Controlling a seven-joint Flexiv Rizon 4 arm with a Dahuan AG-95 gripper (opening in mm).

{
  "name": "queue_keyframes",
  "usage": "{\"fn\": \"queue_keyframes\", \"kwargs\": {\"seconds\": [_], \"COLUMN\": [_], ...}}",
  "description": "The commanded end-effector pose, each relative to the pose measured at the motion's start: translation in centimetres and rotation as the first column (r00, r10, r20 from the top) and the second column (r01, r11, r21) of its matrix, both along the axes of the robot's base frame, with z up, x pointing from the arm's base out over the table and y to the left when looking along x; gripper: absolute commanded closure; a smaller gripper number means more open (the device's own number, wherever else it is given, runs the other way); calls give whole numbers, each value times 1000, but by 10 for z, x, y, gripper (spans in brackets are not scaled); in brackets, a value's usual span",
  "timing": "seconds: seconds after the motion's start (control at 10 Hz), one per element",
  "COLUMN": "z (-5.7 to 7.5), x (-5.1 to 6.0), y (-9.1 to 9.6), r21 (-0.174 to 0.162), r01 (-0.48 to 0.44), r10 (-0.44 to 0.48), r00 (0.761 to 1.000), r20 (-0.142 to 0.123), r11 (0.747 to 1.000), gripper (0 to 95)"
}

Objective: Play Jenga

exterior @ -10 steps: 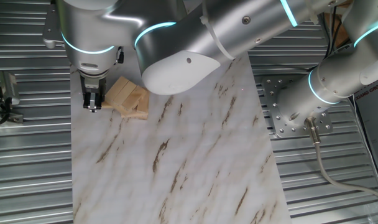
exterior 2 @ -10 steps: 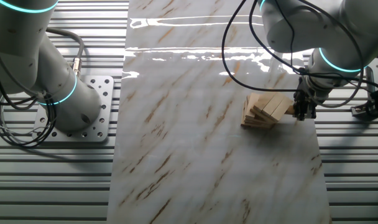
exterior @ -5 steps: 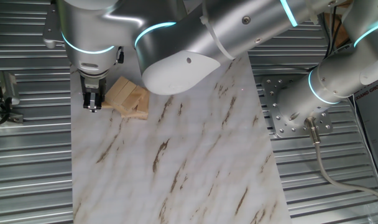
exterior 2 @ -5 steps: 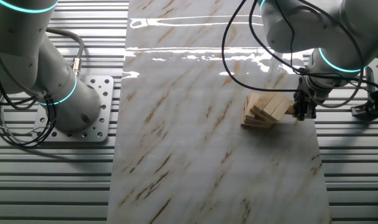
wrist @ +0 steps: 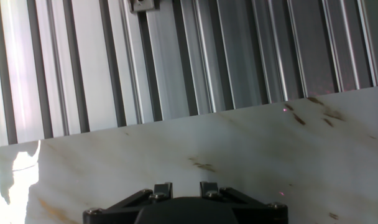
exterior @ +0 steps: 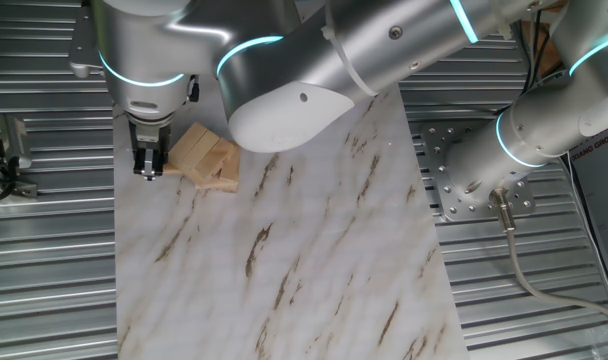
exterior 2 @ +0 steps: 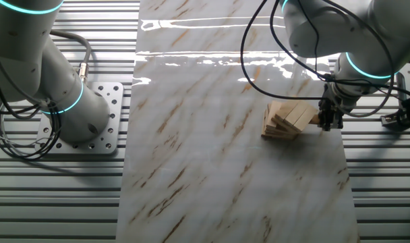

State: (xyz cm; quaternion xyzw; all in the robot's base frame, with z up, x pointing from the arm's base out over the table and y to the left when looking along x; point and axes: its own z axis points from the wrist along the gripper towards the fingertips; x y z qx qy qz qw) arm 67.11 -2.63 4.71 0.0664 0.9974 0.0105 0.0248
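The Jenga (exterior: pixel 206 155) is a small, skewed stack of pale wooden blocks near the far left corner of the marble board (exterior: pixel 284 250). One low block pokes out of the stack toward my gripper (exterior: pixel 147 168). My gripper stands upright beside the stack at the board's edge, its black fingers close together with nothing between them, the tips right against that block's end. From the other side, the Jenga (exterior 2: pixel 288 119) lies just left of my gripper (exterior 2: pixel 330 122). The hand view shows only bare marble (wrist: pixel 239 155) and metal slats; no block is in it.
The ribbed metal table (exterior: pixel 44 260) surrounds the board. A second arm's base stands on a bolted plate (exterior: pixel 464 185) to the right, with a cable trailing from it. A small metal fixture (exterior: pixel 9 150) sits on the slats left of my gripper.
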Motion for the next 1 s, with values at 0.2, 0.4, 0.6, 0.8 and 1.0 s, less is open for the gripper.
{"fn": "queue_keyframes", "kwargs": {"seconds": [0.2,0.4,0.6,0.8,1.0], "z": [1,1,1,1,2], "x": [0,-1,-2,-3,-3], "y": [0,0,0,0,0], "r21": [0,-1,-1,-1,-2], "r01": [0,0,-2,-2,-2], "r10": [0,0,2,2,2], "r00": [1000,1000,1000,1000,1000], "r20": [-3,-5,-3,-4,-5], "r11": [1000,1000,1000,1000,1000], "gripper": [950,950,950,950,950]}}
